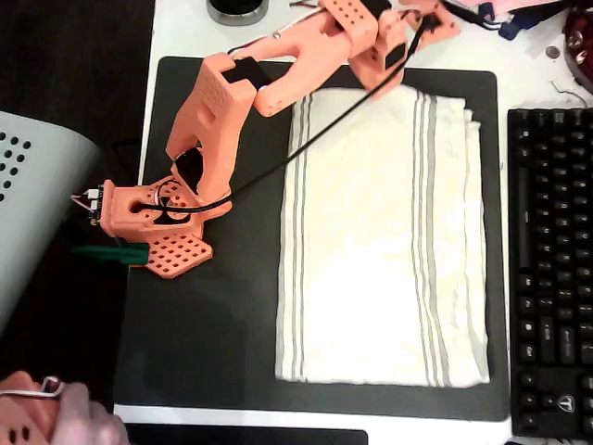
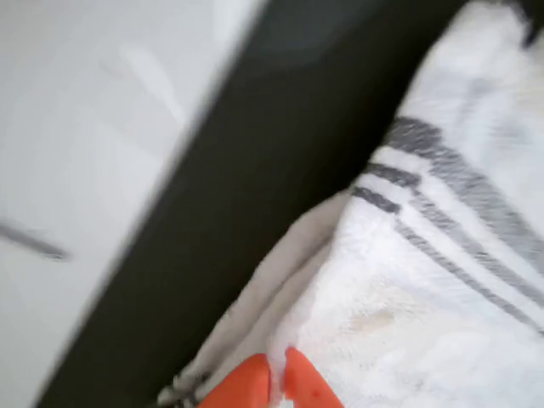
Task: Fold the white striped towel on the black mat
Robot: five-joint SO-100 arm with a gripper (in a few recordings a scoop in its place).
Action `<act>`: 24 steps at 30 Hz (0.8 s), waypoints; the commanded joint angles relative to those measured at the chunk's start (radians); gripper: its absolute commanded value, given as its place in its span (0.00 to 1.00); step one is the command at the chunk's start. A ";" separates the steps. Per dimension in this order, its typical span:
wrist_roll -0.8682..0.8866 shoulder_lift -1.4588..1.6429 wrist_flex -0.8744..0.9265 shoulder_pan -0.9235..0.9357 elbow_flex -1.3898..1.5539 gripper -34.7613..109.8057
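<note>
White striped towel point(image 1: 380, 241), soft, rectangular, layered

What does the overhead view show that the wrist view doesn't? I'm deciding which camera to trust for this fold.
Overhead alone: the whole white striped towel lying flat, both stripe groups, the orange arm reaching to the mat's top edge, and a black keyboard at the picture's right. Wrist alone: the hand with fingertips together just over the towel's edge, where layered cloth shows; the picture is blurred. Both: the towel's grey stripes, the black mat and the white table beyond it.
</note>
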 commanded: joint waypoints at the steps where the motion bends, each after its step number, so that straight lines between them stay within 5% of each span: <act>1: 0.014 0.089 0.020 -0.037 -0.095 0.24; 12: 0.021 0.252 0.130 0.084 -0.118 0.24; 24: -0.084 0.561 0.345 0.611 -0.052 0.24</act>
